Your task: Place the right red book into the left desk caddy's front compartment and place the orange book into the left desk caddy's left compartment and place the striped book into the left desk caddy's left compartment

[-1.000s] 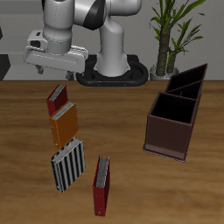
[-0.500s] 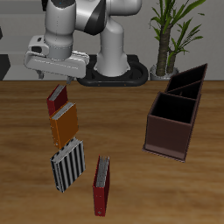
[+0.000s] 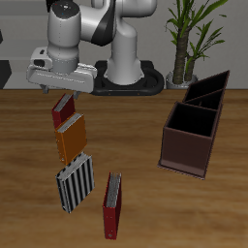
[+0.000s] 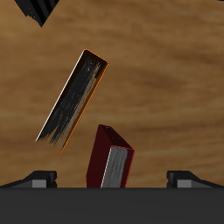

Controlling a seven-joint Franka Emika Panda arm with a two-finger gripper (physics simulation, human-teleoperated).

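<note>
On the brown wooden table (image 3: 136, 136), the small bright-red hardback book (image 3: 64, 108) lies farthest back in a row, then the plain orange-brown book (image 3: 71, 139) and the black-and-white striped book (image 3: 75, 182). The two-finger gripper (image 3: 60, 89) hangs just above the red book, jaws wide apart and empty. The near-black open-topped caddy (image 3: 207, 91) stands well apart.

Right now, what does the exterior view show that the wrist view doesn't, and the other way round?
Only the exterior view: the left desk caddy, the longer dark red book, the plant and the arm. Only the wrist view: nothing. Both: the gripper with its fingertips wide apart, the right red book below it, the orange book and the striped book, the last only as a corner in the wrist view.
</note>
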